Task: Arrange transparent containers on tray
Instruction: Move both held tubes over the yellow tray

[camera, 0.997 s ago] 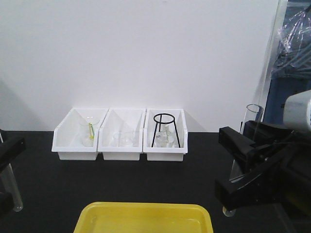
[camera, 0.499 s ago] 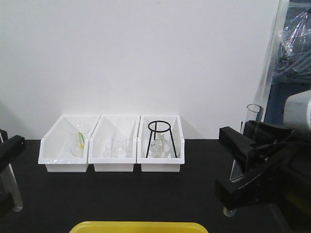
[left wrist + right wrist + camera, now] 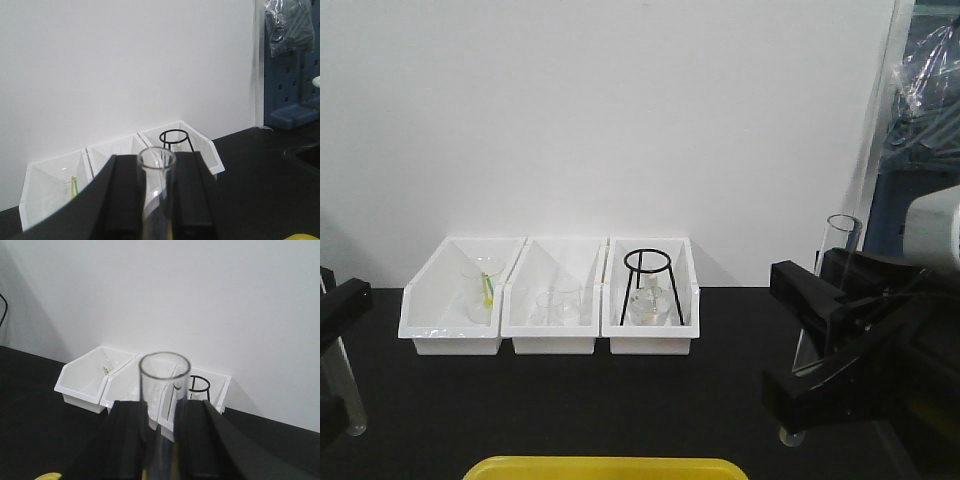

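In the front view my left gripper at the far left edge is shut on a slim transparent container, held upright with its rounded bottom down. On the right, my right gripper is shut on a wider transparent container, also upright. The left wrist view shows the slim tube pinched between both black fingers. The wide tube stands between the fingers in the right wrist view. Only the far rim of the yellow tray shows, at the bottom edge between the arms.
Three white bins stand in a row against the white back wall, holding small glassware; the right one has a black wire ring stand. A blue pegboard rises at the far right. The tabletop is black.
A second ago the bins sat higher and further right in the view and more of the tray showed. Both grippers keep their place in the frame, still holding their tubes.
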